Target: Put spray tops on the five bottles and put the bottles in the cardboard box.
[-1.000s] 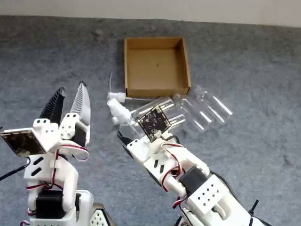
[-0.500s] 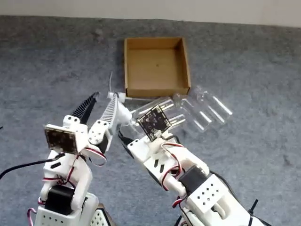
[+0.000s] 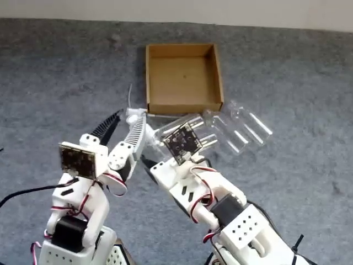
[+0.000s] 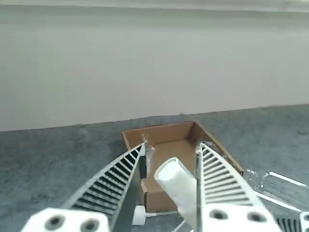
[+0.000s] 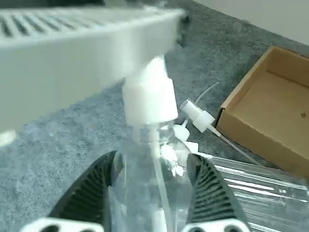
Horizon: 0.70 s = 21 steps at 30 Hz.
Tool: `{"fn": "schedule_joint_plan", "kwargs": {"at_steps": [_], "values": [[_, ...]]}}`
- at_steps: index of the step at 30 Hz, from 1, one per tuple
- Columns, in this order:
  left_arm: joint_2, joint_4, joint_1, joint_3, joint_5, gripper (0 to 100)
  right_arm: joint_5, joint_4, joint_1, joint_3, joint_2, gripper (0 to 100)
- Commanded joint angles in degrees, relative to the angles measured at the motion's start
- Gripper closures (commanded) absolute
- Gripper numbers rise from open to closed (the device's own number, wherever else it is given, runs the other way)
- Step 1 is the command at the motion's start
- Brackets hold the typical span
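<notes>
My right hand is clamped on a clear bottle, holding it just in front of the cardboard box with its neck pointing towards my other arm. A white spray top sits on that neck, and its thin tube runs down inside the bottle. My left hand is apart, one finger on either side of the top. I can't tell whether the nearer finger already touches it. I judge the step in hand to be seating and tightening this top. I want the left fingers centred on the wide collar rather than the nozzle, and I want them to close gently so nothing gets knocked askew. The right grip has to hold firm so the bottle doesn't turn with the top. The two hands should line up along the bottle's axis, or the thread may cross. A loose spray top lies on the worktop beside the box corner, and more bottles lie near the box front. I'd keep my elbows away from both.
</notes>
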Motion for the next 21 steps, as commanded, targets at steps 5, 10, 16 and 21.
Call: {"fn": "schedule_joint_plan", "kwargs": {"at_steps": [5,10,16,21], "values": [[0.13,3.43,-11.56,-5.58,0.18,87,-0.09,-1.27,4.18,-1.98,-1.54,99.5],[0.22,-4.48,-12.62,4.26,-0.18,87,-0.09,-0.75,2.07,-2.07,-1.54,99.5],[0.22,-5.45,-6.9,5.41,-1.41,87,-0.09,2.07,-2.42,-1.98,-1.54,99.5],[0.13,-5.45,-3.12,5.76,-4.22,87,0.0,2.07,-3.03,-1.71,-1.45,99.5]]}}
